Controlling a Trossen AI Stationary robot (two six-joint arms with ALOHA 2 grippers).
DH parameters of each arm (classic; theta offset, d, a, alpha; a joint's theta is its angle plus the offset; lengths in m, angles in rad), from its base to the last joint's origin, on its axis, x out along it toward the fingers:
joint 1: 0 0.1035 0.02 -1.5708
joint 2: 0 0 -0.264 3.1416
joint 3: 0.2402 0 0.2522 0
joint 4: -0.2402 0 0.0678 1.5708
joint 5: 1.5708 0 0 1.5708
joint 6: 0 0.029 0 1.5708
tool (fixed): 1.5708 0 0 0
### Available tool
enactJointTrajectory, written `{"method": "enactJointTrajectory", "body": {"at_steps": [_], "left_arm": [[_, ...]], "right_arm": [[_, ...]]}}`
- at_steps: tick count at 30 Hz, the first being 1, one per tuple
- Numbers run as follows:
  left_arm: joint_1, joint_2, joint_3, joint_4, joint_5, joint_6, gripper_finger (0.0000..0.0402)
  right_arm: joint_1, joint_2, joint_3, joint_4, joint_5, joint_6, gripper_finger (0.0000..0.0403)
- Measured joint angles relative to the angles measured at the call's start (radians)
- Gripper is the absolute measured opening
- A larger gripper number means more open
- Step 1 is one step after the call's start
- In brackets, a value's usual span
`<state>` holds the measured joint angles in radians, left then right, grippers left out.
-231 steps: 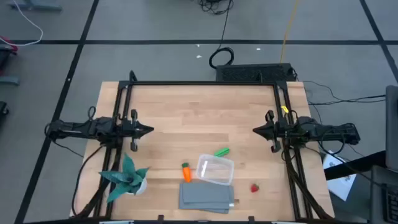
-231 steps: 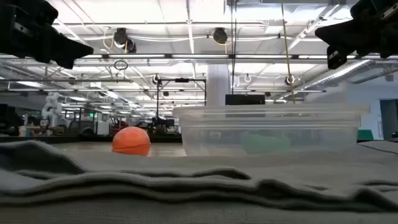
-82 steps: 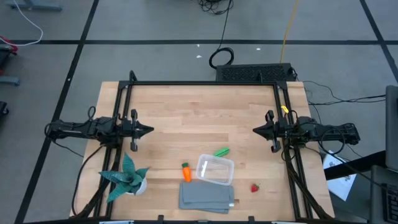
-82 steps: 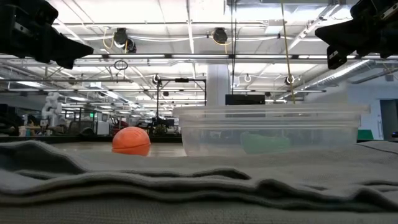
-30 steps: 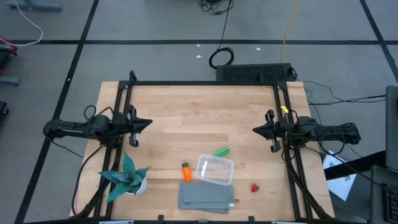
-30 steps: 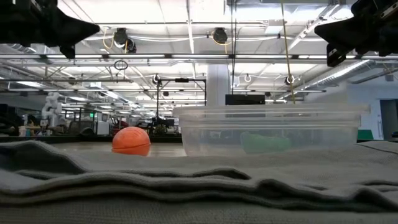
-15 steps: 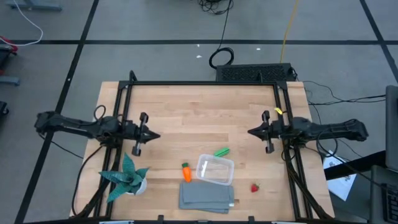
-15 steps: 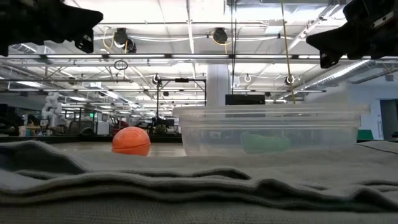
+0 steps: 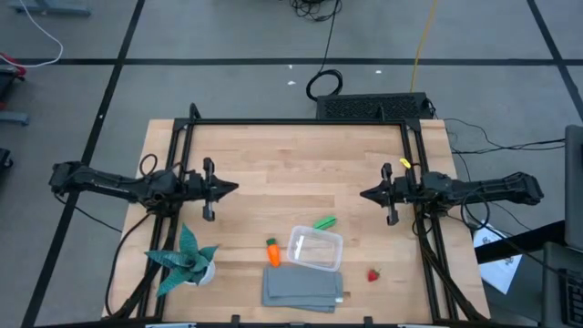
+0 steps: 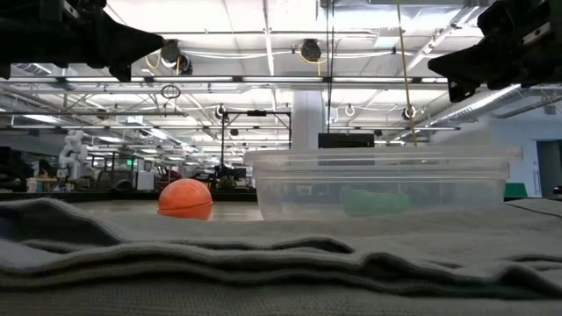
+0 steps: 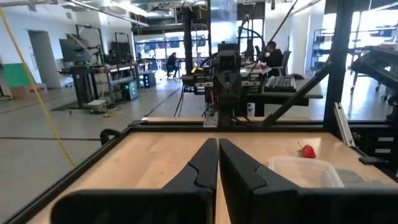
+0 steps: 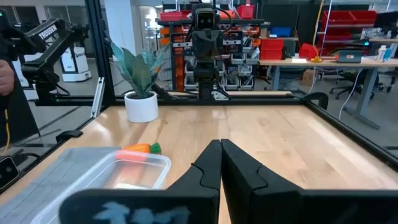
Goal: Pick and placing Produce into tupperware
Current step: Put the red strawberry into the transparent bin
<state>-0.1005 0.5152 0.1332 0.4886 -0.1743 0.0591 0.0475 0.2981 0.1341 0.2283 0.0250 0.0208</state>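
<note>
The clear tupperware (image 9: 315,248) stands on the table near the front middle and holds nothing. The orange carrot (image 9: 272,251) lies left of it, the green pod (image 9: 324,222) behind it, the red berry (image 9: 373,274) to its right. The berry also shows in the left wrist view (image 11: 306,150), the carrot in the right wrist view (image 12: 138,148). My left gripper (image 9: 235,189) is shut and hangs over the table's left part. My right gripper (image 9: 364,194) is shut over the right part. Both are above the table and touch nothing.
A teal plant in a white pot (image 9: 187,259) stands at the front left. A folded grey cloth (image 9: 303,289) lies at the front edge, just in front of the tupperware. A black frame (image 9: 296,123) runs around the table's edges. Bare wood lies between the grippers.
Both arms have reached in from the table's sides toward its middle. My left gripper has gone toward the table's right edge, my right gripper toward the left edge. The produce and the tupperware have kept still.
</note>
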Motion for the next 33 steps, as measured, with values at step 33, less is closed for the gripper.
{"method": "enactJointTrajectory", "body": {"at_steps": [33], "left_arm": [[-0.253,-0.451,0.077,-0.545,-0.397,0.267,0.0003]], "right_arm": [[0.000,-0.172,0.104,-0.148,0.056,-0.001,0.0000]]}}
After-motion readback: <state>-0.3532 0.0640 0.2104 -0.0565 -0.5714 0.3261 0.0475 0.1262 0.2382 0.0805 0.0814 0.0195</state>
